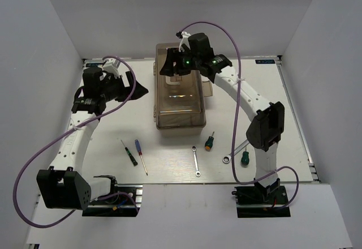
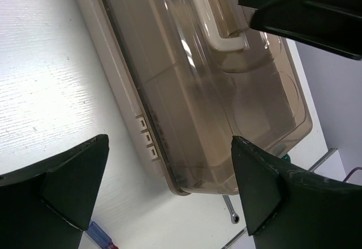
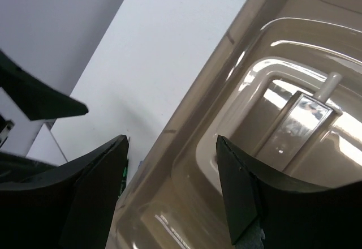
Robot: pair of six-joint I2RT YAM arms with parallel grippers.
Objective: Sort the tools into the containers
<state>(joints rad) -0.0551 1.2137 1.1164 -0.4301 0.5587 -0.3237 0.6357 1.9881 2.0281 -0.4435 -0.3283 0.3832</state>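
Centrally, toolbox [image 1: 180, 110]: translucent brown lid [image 2: 215, 119] shut, white handle [image 2: 226, 42].

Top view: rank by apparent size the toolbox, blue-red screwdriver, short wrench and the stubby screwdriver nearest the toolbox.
1. toolbox, by far the largest
2. blue-red screwdriver
3. short wrench, nearly alike in length, so this ranking is unsure
4. stubby screwdriver

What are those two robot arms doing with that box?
They are getting ready to sort tools. The right gripper hangs open over the handle of the closed toolbox, and the left gripper sits open beside the box's left side. Nothing is sorted yet: the screwdrivers and wrenches all lie on the table in front of the box.
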